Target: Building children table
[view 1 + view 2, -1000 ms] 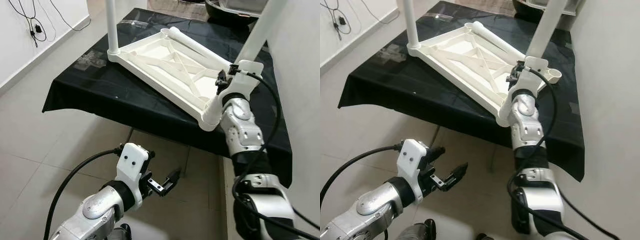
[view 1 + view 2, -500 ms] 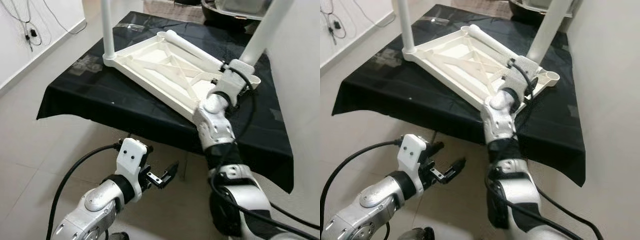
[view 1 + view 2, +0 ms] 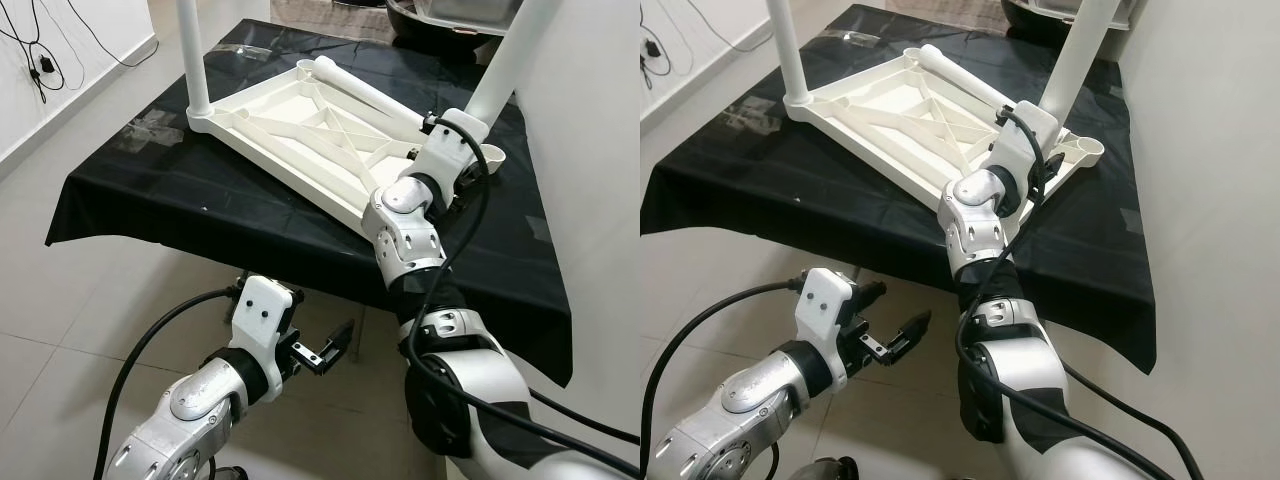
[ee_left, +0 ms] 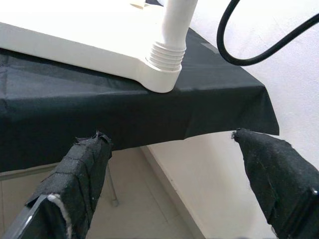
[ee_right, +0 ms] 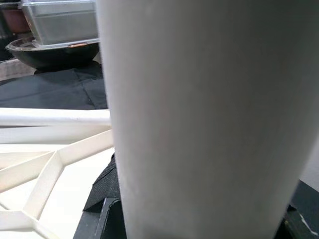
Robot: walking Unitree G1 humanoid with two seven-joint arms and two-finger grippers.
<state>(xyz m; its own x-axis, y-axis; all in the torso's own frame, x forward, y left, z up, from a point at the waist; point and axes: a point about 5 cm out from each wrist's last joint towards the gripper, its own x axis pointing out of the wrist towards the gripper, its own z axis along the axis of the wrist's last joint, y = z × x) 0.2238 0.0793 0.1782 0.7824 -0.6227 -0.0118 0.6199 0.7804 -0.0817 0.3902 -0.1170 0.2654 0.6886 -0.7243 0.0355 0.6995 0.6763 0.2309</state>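
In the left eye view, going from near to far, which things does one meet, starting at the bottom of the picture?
left gripper → near edge of the black cloth → upturned white tabletop → loose white leg lying along its far side → dark tub at the far end

Right arm: swung inward over the last second, its elbow and forearm moving from the robot's right toward the middle, over the near edge of the black cloth.
Right hand (image 3: 440,160): shifted with it and closed in on the upright white leg (image 3: 497,85), which in the wrist view stood right between its fingers.
Left hand (image 3: 325,352): drifted slightly, fingers still apart.
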